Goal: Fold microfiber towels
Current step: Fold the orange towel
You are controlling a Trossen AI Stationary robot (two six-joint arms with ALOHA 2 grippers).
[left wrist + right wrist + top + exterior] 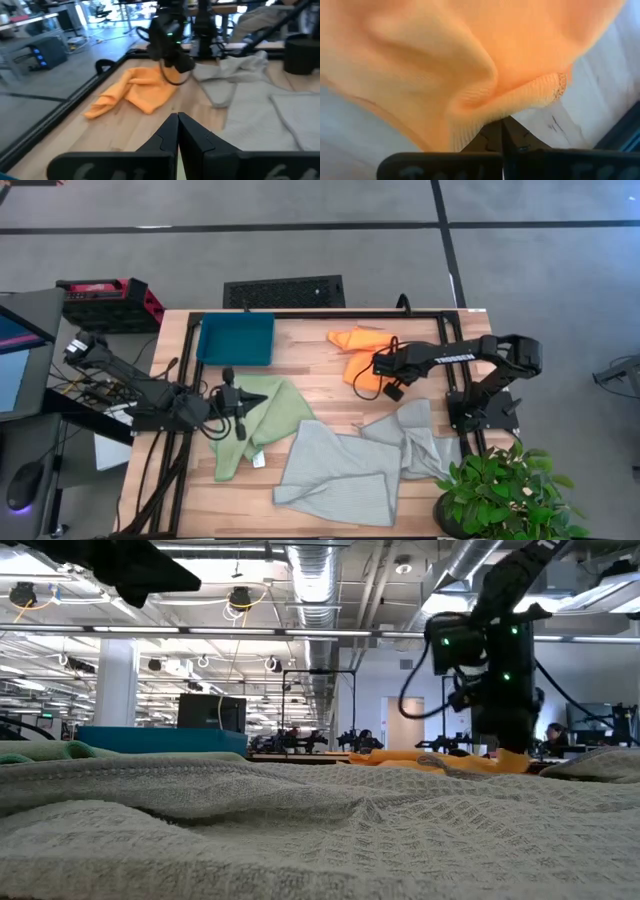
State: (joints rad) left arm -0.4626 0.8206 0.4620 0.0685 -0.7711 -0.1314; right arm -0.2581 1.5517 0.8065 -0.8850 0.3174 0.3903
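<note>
The orange towel (358,358) lies crumpled at the table's far middle; it also shows in the left wrist view (135,92) and the low view (420,759). My right gripper (376,367) is shut on it. My left gripper (252,395) is shut with nothing between its fingers (177,131), by the far left part of the light green towel (265,422). That towel lies spread out, its white tag (258,461) at the near edge. Two pale grey towels (335,472) (415,435) lie rumpled and overlapping at the near right. My right gripper pinches a bunched fold of the orange towel (485,107) between its two fingers, close to a hemmed edge (545,95). The fingers come at it from above (500,735). The rest of the towel lies slack on the table.
A dark teal tray (236,338) stands at the far left of the table. A potted plant (500,492) stands at the near right corner. A black frame rail (340,313) runs along the table's far edge. Bare wood shows between the green and orange towels.
</note>
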